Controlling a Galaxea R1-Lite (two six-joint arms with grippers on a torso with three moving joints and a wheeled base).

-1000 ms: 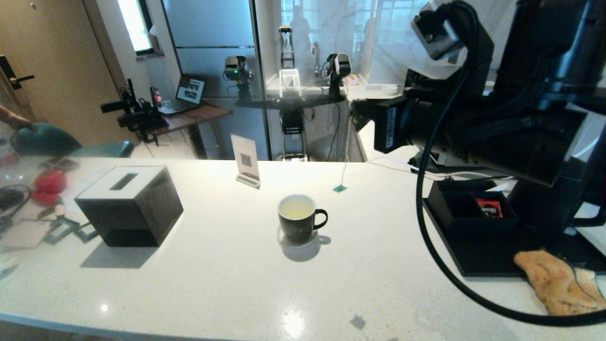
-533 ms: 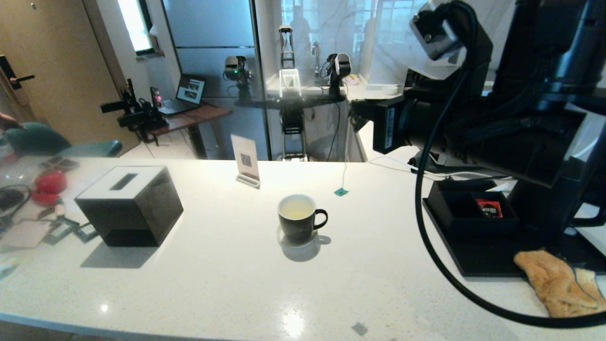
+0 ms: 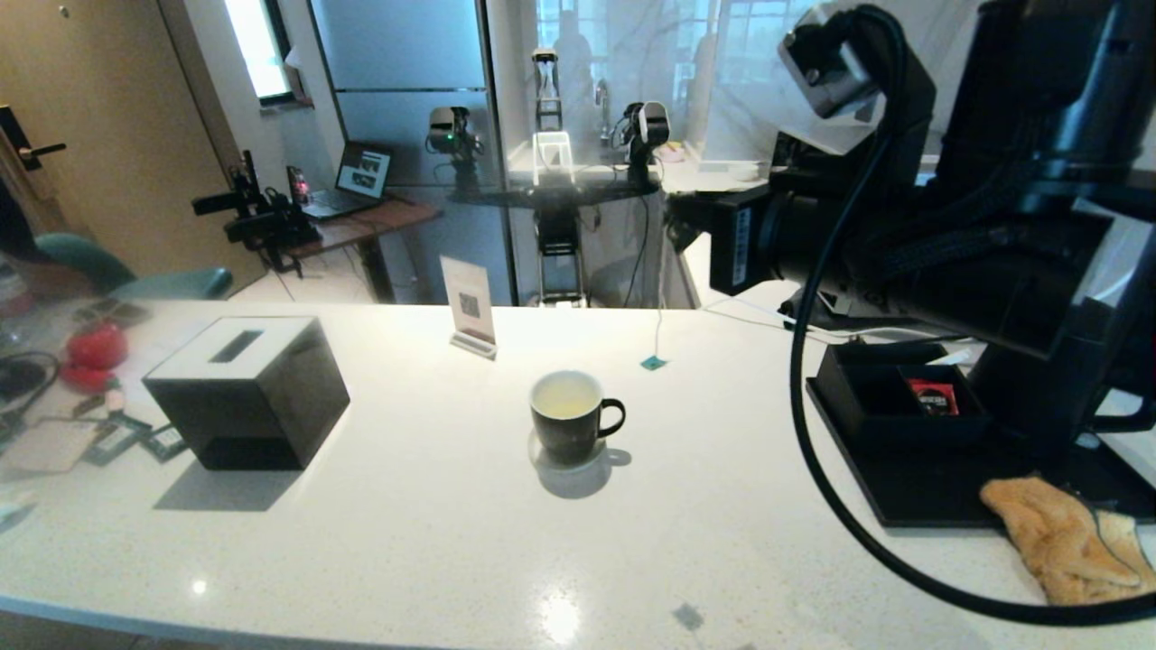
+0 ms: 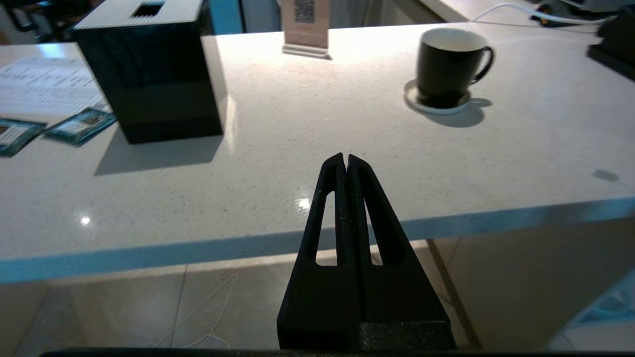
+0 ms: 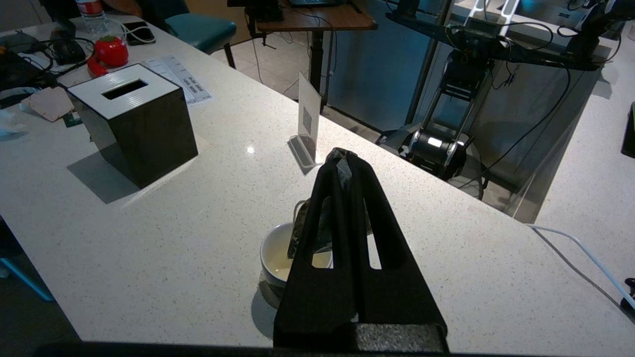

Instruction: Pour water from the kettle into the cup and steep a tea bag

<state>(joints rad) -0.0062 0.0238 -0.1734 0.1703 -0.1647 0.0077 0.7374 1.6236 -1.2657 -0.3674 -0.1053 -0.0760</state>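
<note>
**Tea bag held above cup, R arm**

Cup [image 3: 566, 416]: black mug, white inside, pale liquid in it, handle toward robot's right. Sits on a small light coaster [image 4: 436, 102] mid-counter, upright.

Tea bag [image 5: 342, 171]: pinched between the right gripper [image 5: 346, 157] fingers near the tips; bag body hangs down behind the fingers, over the cup's rim area in R wrist view. Whether its lower end touches the liquid – can't tell, fingers block it. In head view a thin string w/ small green tag [image 3: 653, 362] dangles from the raised R arm; the tag shows just beyond the cup, near the counter [image 3: 406, 524].

Right jaws: clenched on the tea bag, high above the cup.

Left gripper [image 4: 346, 161]: jaws pressed together, nothing between them; hovers at the counter's near edge, well apart from cup.

Surroundings: black box w/ slotted white top [image 3: 246, 390] to cup's left; small card stand [image 3: 470, 307] behind cup; black tray [image 3: 912, 451] to the right, orange cloth [image 3: 1057, 537] on its near corner.
</note>
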